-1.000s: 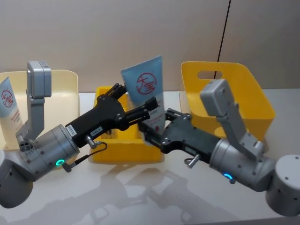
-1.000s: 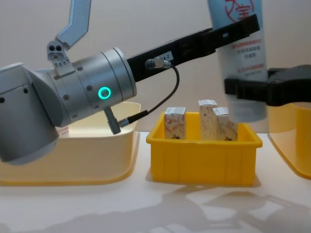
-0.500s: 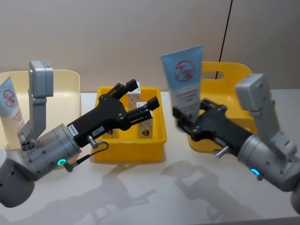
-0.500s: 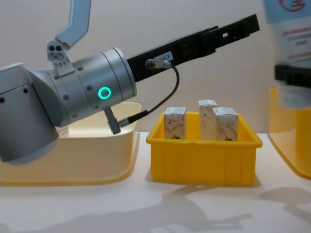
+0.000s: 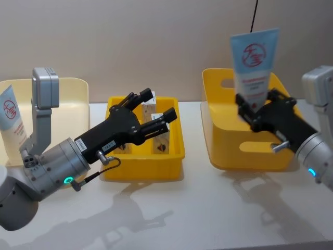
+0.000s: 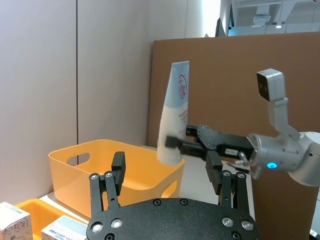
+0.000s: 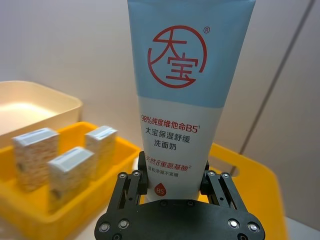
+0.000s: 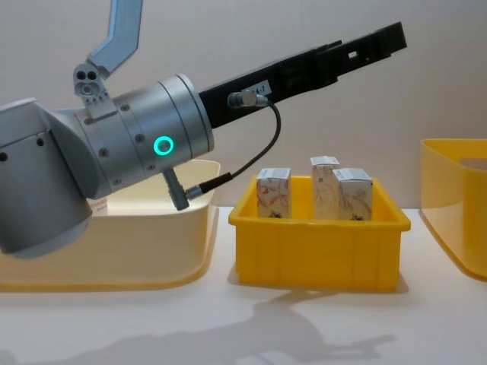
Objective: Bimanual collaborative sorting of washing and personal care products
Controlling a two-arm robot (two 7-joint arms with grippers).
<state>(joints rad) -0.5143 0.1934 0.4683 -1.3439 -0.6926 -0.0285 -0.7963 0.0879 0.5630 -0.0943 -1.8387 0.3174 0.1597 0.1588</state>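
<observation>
While the right gripper clamps the lower body of a pale-blue tube, upright above the tall yellow bin at two o'clock on the worktop, the step in hand appears to be the deposit. Left gripper hangs spread open over the small yellow tray at twelve o'clock, above the cartons. Next move, in my judgement: lower the tube between the bin walls, then release.

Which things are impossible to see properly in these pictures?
Head view: the left gripper hides most cartons in the small yellow tray.
Head view: the second tube in the cream bin is cut by the left edge.
Right wrist view: the right gripper covers the held tube's lower end.
</observation>
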